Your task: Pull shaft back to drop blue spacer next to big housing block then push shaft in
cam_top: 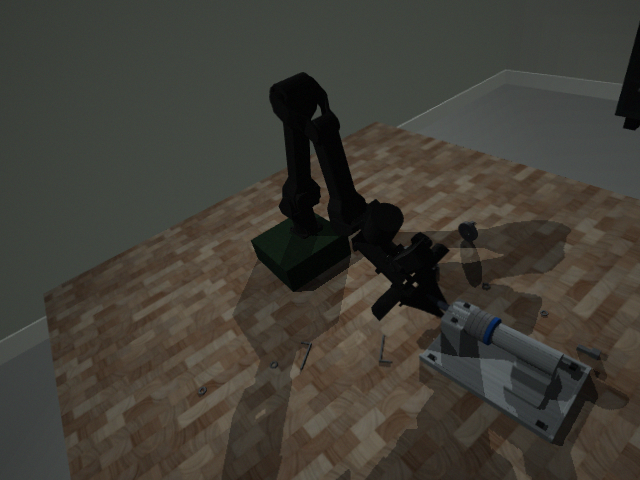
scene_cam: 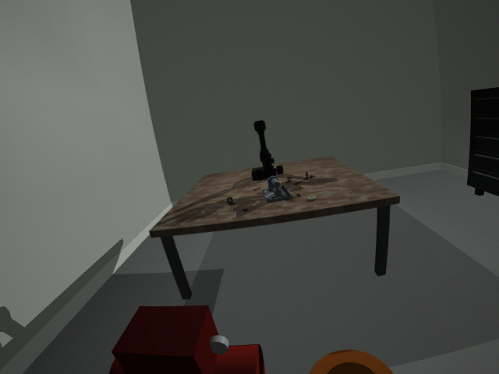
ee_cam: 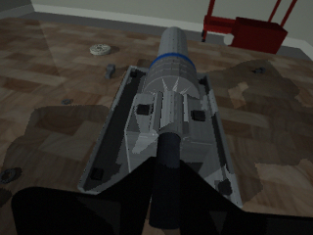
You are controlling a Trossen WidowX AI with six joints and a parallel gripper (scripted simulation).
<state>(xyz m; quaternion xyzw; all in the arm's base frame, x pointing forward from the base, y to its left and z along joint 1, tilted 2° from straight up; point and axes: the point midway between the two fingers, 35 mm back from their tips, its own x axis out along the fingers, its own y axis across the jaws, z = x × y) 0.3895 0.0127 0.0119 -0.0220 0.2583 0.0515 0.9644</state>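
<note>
My gripper is shut on the dark free end of the shaft, behind the small bearing block. The shaft runs from between the fingertips into that block. The blue spacer is upright in line with the shaft, against the end of the big cylindrical housing. Grey spacers sit side by side between the blue one and the small block. The shaft inside the rings is hidden.
The fixture's base plate carries both blocks. Two hex keys and small nuts lie on the table. A bolt and a pale disc lie beyond the fixture. A grey wheel-like part stands behind.
</note>
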